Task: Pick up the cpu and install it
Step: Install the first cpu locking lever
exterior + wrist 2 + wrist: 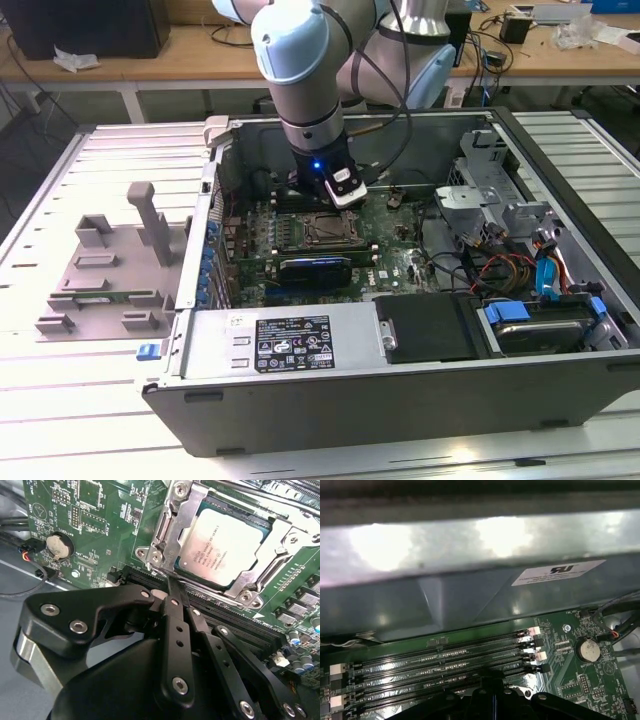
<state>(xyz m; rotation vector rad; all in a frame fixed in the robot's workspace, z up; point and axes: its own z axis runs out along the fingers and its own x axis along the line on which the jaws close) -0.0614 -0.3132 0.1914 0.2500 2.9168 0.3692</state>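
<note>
Sitting flat in socket, square brushed-metal cpu

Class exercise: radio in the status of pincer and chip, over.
Black pincer shut, empty, just beside socket. Square silver-topped cpu seated in metal socket frame. Nothing in the way.

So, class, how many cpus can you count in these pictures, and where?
1. The cpu sits in the socket, just beyond the gripper in the second wrist view. The arm could hide others.
</note>
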